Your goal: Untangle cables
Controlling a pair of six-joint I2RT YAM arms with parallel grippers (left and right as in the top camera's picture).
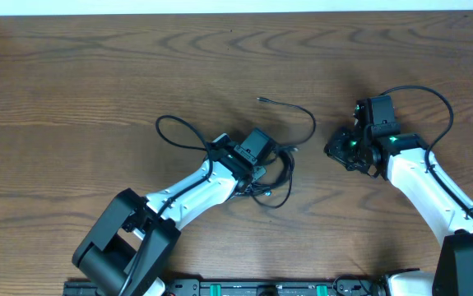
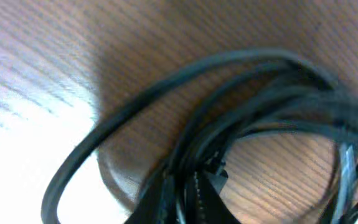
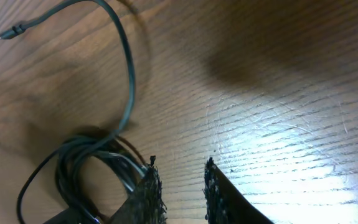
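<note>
Left gripper (image 2: 187, 198) low over the cables (image 2: 228, 58), just nearward of the worktop's middle; cannot tell from the blurred wrist view whether clamped on a strand or only touching; tangle right at its fingertips, one loop (image 1: 160, 127) reaching toward the near edge, one plug-tipped end (image 3: 12, 31) curving toward the far edge, long axis roughly left to right; right gripper (image 3: 180, 186) just beside the knot's right side, jaws apart and empty, likely nearer that free end.

You see black cables (image 1: 279, 187) on a brown wood-grain table (image 1: 71, 74); at three o'clock of them, the white-and-black right arm (image 1: 417, 177) shows green lights (image 1: 353, 145), its fingers (image 3: 150, 193) black and rough-textured.
</note>
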